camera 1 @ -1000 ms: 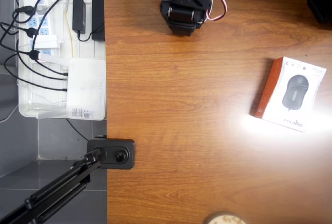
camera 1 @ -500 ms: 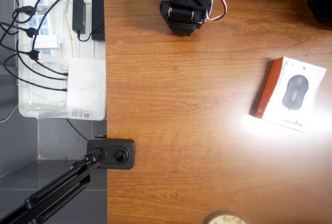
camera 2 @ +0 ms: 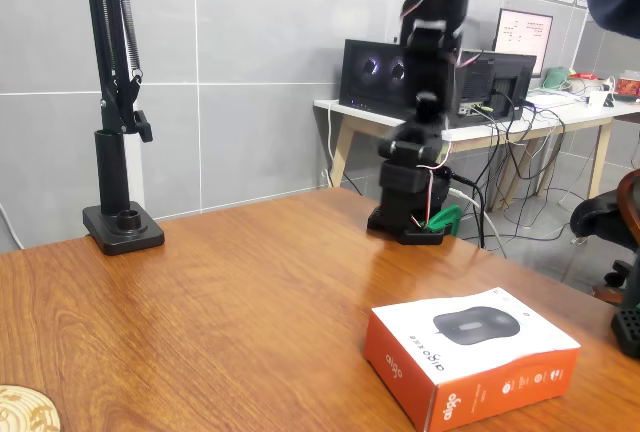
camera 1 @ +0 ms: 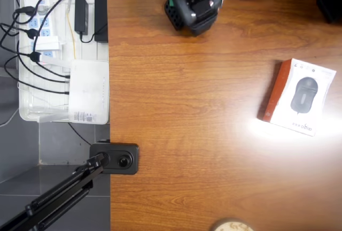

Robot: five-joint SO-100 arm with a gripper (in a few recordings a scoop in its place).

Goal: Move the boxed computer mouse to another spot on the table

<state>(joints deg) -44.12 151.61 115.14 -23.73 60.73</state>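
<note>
The arm [camera 1: 195,6] is starting to swing out from its folded pose, blurred, jaws' state unreadable, while the mouse box [camera 1: 297,96] is lying untouched at the counter's [camera 1: 187,124] right.

White boxed computer mouse [camera 1: 297,97] [camera 2: 471,353] flat on the table [camera 1: 187,135] [camera 2: 220,312], orange-brown side showing

White tray [camera 1: 26,110] of cables, black clamp stand [camera 2: 118,102], round coaster [camera 2: 25,409].

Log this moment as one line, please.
phase: pre-reach | arm: raised over its base, motion-blurred | gripper: state unclear | boxed computer mouse: flat on table, untouched, far from arm
</note>
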